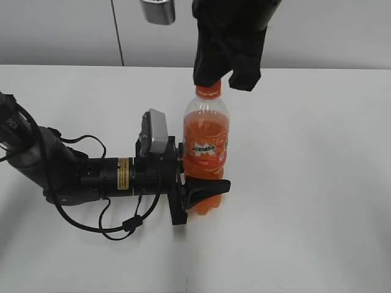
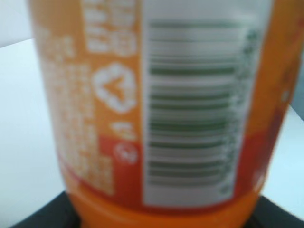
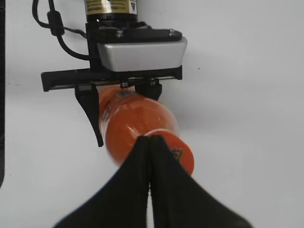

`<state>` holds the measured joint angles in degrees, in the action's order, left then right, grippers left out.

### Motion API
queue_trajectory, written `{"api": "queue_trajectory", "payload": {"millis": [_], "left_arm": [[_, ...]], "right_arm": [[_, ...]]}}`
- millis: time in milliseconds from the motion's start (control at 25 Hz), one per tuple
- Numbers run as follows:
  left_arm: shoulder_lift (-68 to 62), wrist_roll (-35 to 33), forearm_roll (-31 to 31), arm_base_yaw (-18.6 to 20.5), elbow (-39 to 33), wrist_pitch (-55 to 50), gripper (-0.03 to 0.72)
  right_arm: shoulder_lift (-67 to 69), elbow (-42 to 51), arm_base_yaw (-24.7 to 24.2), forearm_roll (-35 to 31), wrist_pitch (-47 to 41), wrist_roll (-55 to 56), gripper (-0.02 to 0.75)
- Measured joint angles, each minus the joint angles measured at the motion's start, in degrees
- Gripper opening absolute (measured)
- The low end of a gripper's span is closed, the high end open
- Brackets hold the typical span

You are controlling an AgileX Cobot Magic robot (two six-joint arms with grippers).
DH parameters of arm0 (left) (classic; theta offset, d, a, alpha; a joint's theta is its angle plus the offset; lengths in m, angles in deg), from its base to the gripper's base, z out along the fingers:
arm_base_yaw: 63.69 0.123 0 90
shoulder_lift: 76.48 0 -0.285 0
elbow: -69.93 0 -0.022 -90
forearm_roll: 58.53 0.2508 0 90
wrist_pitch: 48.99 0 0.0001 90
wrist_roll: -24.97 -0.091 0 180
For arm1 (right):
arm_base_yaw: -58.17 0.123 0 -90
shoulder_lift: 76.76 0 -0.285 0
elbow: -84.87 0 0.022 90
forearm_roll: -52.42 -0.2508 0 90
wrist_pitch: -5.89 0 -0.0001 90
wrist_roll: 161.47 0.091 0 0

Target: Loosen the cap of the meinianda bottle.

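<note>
Standing upright mid-table [image 1: 317, 183], the meinianda bottle [image 1: 206, 131] is full, heavy, its smooth plastic likely slippery. The left gripper [image 1: 198, 190] clamps the lower body, a sensible anchor. Above, the right gripper [image 3: 150, 142] has its fingers pressed together over the bottle's top. The ribbed cap [image 1: 208, 91] barely peeks out below them; grab there.

Orange meinianda bottle [image 1: 206, 146], white table [image 1: 317, 183]

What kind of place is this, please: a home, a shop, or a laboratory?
Probably a laboratory or test room. A bare white table stands before plain grey wall panels, and two robot arms work on one bottle, with nothing domestic in view.
</note>
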<state>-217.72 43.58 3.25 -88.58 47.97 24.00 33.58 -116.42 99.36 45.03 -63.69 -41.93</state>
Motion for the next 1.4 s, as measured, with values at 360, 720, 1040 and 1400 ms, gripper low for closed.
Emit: {"api": "queue_trajectory", "payload": {"millis": [360, 720, 1040, 1400], "left_arm": [[0.00, -0.52, 0.26, 0.00, 0.00, 0.00, 0.384], [0.00, -0.64, 0.33, 0.00, 0.00, 0.05, 0.384], [0.00, -0.64, 0.33, 0.00, 0.00, 0.05, 0.384], [0.00, -0.64, 0.33, 0.00, 0.00, 0.05, 0.384]], "right_arm": [[-3.82, 0.14, 0.00, -3.59, -0.07, 14.47, -0.013], [-5.02, 0.14, 0.00, 1.33, -0.12, 58.50, 0.272], [-2.92, 0.14, 0.00, 4.46, -0.12, 71.42, 0.579], [0.79, 0.14, 0.00, 4.46, -0.12, 71.78, 0.579]]}}
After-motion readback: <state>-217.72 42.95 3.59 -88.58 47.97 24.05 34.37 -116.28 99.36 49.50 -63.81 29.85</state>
